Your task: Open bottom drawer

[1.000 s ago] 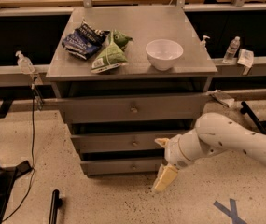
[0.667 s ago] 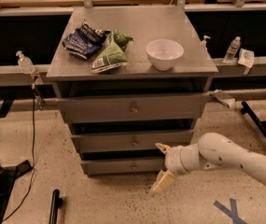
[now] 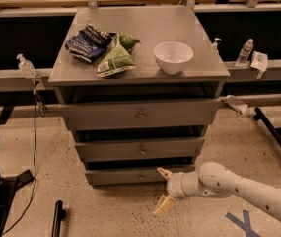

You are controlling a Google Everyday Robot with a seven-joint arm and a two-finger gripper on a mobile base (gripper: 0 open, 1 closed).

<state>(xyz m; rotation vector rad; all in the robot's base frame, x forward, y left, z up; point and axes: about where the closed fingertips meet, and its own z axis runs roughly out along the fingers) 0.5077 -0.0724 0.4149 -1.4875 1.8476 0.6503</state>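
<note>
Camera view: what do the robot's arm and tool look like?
The arm is off-white, smooth rounded segments with a bulbous joint and small dark dots; no loose cables show. Its tool, low in front of the bottom drawer, has two cream-yellow fingers on a white ribbed wrist.

Cabinet top (image 3: pixel 145 23): blue chip bag (image 3: pixel 87 44), green bag (image 3: pixel 116 58), wht bowl (image 3: pixel 173 57); gripper (image 3: pixel 163 189) low by cabinet front.

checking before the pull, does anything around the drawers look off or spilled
Nothing looks spilled or damaged. The white bowl stands upright beside a blue bag and a green bag on the cabinet top. Only oddity: the open pincer sits right of the bottom drawer knob, one finger hanging below the drawer front.
</note>
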